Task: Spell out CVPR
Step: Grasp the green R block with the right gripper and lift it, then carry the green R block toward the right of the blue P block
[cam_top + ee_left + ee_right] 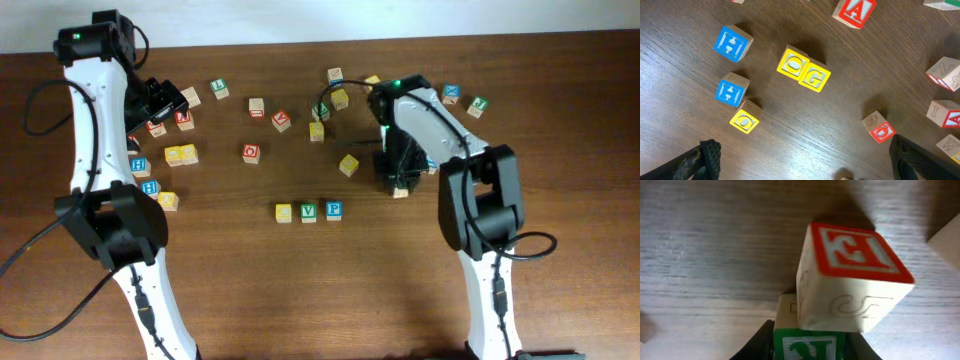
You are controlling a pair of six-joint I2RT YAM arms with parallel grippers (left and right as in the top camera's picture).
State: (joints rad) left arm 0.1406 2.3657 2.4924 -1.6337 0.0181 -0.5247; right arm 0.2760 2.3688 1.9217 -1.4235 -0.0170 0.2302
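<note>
Clearly, three blocks stood in a close row near the middle of the table (300, 295). On the left was a yellow block (284, 213) whose letter was too small to read, then a green V block (308, 211) and a blue P block (334, 210). To the right of the row and a little farther back, the right gripper (400, 180) pointed down at the wood. Its two dark fingers were pinched on a green-faced block (807, 347). The bottom edge of the wrist view cut off that block's green letter, so it could not be read for certain. A red E block (855, 260) sat tilted hard against it and hid its upper part. At the far left, the left gripper (802, 147) hovered with its fingers spread wide above scattered blocks (804, 72) of yellow, blue and red.
</note>
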